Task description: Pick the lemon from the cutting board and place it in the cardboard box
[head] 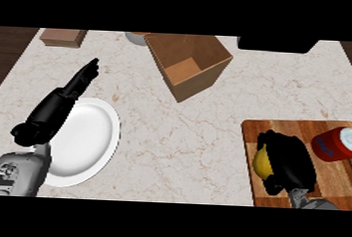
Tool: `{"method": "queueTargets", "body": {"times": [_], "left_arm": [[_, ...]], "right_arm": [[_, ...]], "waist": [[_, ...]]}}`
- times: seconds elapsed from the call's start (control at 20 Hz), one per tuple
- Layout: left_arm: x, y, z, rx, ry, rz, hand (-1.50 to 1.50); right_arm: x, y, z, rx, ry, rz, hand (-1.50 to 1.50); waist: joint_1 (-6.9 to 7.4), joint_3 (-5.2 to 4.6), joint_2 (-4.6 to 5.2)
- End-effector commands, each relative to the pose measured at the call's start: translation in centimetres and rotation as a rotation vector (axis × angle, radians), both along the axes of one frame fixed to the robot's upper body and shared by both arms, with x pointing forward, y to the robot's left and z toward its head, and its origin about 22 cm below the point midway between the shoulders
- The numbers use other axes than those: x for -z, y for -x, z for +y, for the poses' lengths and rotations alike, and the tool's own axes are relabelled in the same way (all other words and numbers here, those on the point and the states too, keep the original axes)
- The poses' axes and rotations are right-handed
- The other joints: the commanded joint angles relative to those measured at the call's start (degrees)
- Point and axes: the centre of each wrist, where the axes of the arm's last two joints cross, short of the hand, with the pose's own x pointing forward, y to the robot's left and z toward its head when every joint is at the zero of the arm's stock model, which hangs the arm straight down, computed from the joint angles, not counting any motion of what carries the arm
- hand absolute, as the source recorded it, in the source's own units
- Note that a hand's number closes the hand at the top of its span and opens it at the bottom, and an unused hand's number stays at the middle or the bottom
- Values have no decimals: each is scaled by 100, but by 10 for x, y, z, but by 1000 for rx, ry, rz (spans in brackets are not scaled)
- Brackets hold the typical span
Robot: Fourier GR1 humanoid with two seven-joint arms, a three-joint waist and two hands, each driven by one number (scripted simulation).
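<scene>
Your right hand sits low over the wooden cutting board at the worktop's right edge, its black fingers curled down around the yellow lemon, so you have hold of the fruit though most of it is hidden; only its left flank shows past the fingers. You cannot tell from this view whether the lemon is lifted or resting on the board. Just beside that hand, toward the board's right edge, you see a red can with a pale top, standing upright on the wood. Your left hand is well apart from all of this, toward the worktop's left edge: its fingers are straight and point up toward the far edge, holding nothing, and its forearm crosses the left rim of a white plate near the front left corner. The cardboard box stands open near the far edge, about midway across, turned at an angle with its brown inside showing. A small brown block lies at the far left corner, a pale round vessel peeks out just beside the box's far left side, and a black object sits at the far edge toward the right. The marble worktop lies bare between box and board.
</scene>
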Motion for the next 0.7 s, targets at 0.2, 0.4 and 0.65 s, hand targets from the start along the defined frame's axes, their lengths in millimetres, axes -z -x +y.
{"method": "queueTargets", "body": {"times": [0.2,0.4,0.65], "left_arm": [[-15,-12,-36,156,1,-50,0],[-16,-15,-45,180,-15,-43,0],[-9,-18,-52,196,-5,-21,0]], "right_arm": [[-57,-40,152,-198,-171,-158,150],[-88,-64,181,-215,-101,-276,150],[-129,-86,205,-135,-139,-403,150]], "waist": [[968,5,211],[1093,-4,201],[1056,-10,197]]}}
